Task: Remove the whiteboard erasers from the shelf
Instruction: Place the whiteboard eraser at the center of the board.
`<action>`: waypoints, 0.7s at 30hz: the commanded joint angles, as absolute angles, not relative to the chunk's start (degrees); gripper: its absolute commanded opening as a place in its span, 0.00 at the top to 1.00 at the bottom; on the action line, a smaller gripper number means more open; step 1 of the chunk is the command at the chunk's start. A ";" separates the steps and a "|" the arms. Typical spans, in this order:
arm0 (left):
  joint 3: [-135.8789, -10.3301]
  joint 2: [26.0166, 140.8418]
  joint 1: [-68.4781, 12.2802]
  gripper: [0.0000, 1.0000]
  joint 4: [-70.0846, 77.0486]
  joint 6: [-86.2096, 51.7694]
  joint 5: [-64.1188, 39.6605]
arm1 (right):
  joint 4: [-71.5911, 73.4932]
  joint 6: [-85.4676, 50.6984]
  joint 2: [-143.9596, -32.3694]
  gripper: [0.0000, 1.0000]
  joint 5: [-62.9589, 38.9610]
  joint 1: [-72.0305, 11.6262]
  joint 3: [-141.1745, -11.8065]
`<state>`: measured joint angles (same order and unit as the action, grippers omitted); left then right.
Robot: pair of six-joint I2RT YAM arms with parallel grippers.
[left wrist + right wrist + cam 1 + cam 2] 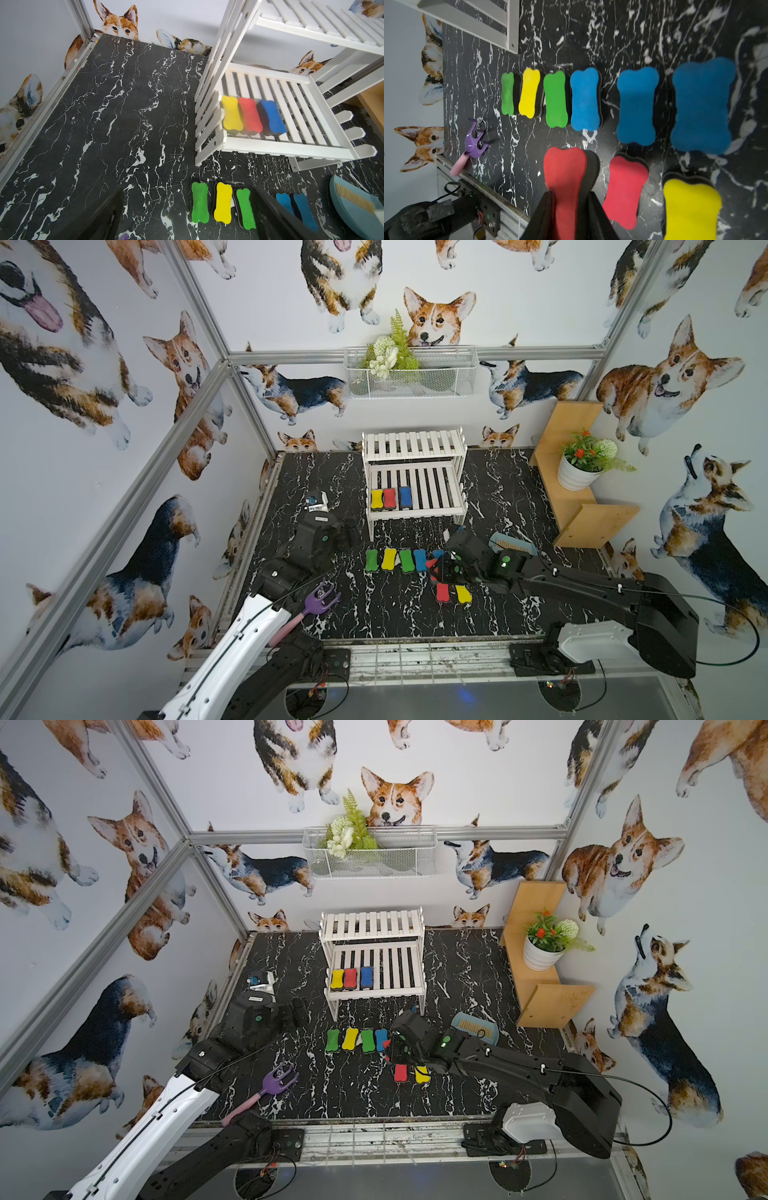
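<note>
Your right end effector [570,195] is clamped on a red bone-shaped foam eraser with a dark felt base [564,170]. It grips across the narrow waist, so the eraser's long axis points straight out from the jaws. The eraser hangs low over the black marbled bench [104,124], just beside a second red eraser [625,191] and a yellow eraser [691,207] lying there. Whether it touches the surface I cannot tell. Its long axis looks roughly parallel to theirs, so you likely need only lower it and let go.

Three more sit on the white slatted two-tier shelf [270,149]: a yellow pad [231,113], a red pad [249,115] and a blue pad [271,117]. They lie side by side at the left end of the lower tier, with their long axes running along the slats, front to back.

Your left end effector [293,1013] stands wide open and empty, just off that left end of the shelf, so the left arm is the nearer one. The pads lie ahead of it and to its right, behind the picket side. You would probably do better reaching in over the front rail than through the side.
</note>
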<state>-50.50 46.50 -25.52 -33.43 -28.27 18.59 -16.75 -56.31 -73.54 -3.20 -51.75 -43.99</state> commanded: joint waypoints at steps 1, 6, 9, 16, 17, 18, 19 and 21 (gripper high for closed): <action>-50.93 46.55 -25.40 0.01 -33.13 -28.56 17.68 | -17.87 -61.61 -74.24 0.78 -7.95 -52.50 -43.10; -51.76 47.14 -25.40 0.01 -33.84 -28.48 17.56 | -14.49 -63.59 -80.19 0.78 -11.20 -53.41 -43.66; -51.68 46.93 -25.41 0.01 -34.32 -28.39 17.49 | -12.57 -64.97 -83.00 0.79 -12.06 -53.83 -43.77; -50.46 45.39 -25.40 0.01 -34.56 -28.56 18.11 | -12.10 -66.60 -83.43 0.81 -5.43 -54.04 -44.60; -50.45 45.44 -25.40 0.01 -34.63 -28.56 18.11 | -11.97 -67.01 -83.56 0.81 -4.54 -54.01 -44.68; -50.45 45.51 -25.44 0.01 -34.71 -28.48 18.15 | -11.69 -67.30 -83.86 0.81 -4.11 -54.05 -44.87; -50.45 45.59 -25.40 0.01 -34.77 -28.48 18.27 | -11.66 -67.57 -84.24 0.80 -3.89 -54.05 -44.83; -50.32 45.60 -25.40 0.01 -34.81 -28.34 18.32 | -12.01 -67.63 -85.26 0.80 -3.20 -54.06 -45.15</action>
